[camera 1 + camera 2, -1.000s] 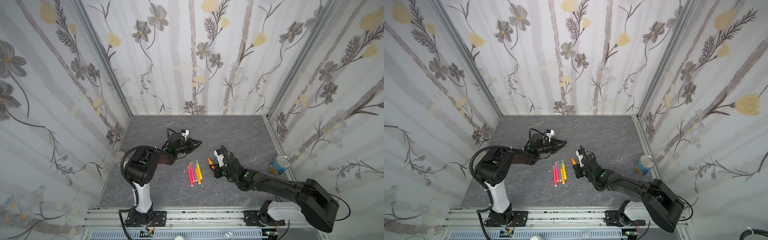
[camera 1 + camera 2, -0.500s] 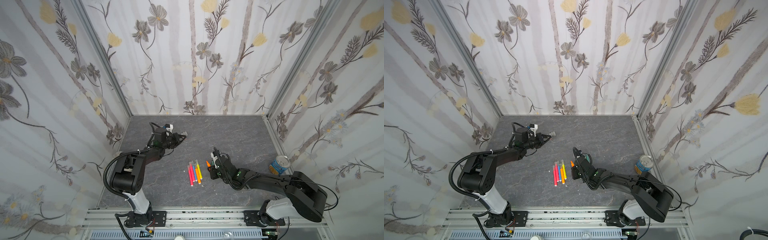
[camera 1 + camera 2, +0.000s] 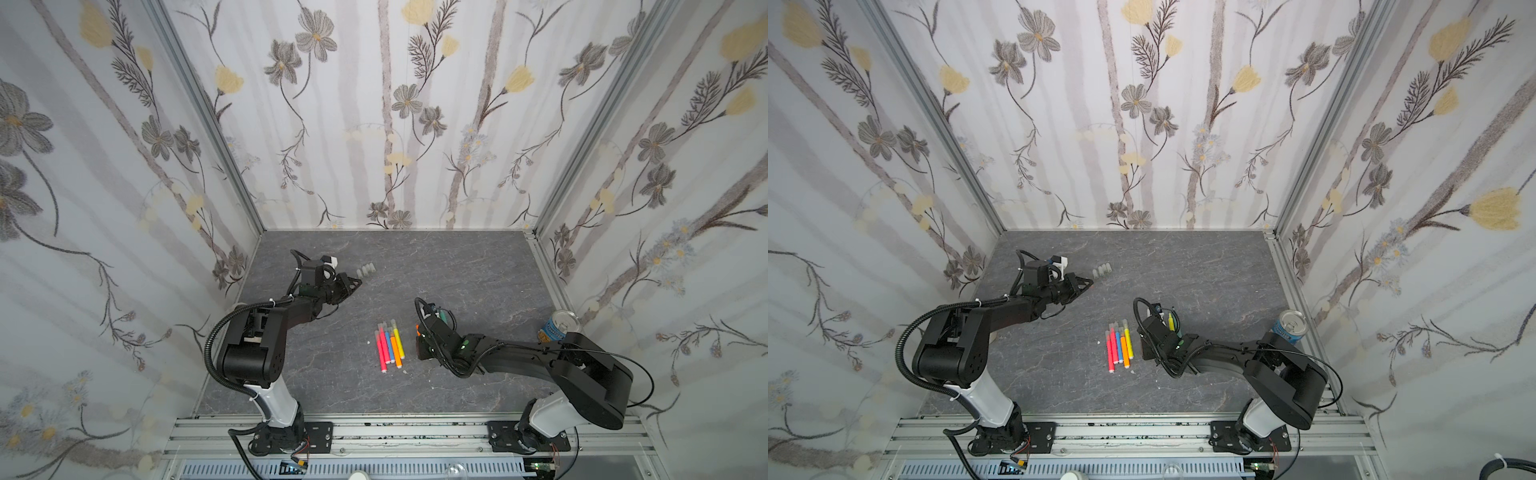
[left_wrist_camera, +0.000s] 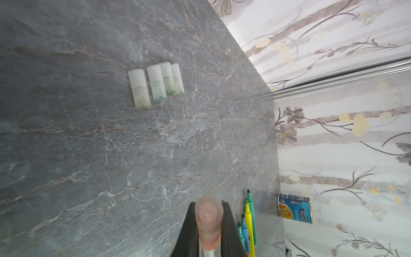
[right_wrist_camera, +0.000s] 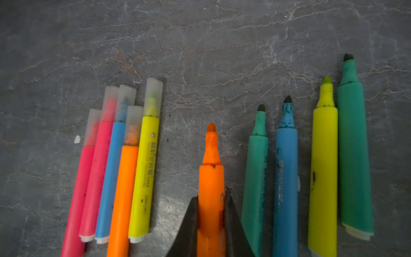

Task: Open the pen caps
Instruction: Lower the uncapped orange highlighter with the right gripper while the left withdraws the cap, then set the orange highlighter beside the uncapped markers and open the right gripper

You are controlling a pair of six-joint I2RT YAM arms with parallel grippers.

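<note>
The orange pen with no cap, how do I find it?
On the grey table, find the right gripper near the middle. The orange pen is pinched in it, between five capped pens and four uncapped ones. The other orange pen has its cap on and lies loose.

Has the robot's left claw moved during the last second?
Yes. In a top view the left gripper has swung left, ending close beside the loose pen caps.

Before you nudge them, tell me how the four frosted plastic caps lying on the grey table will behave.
The four frosted plastic caps lie on their sides, round, so they would probably roll. They look hollow and tiny, likely very light, easily scattered.
</note>
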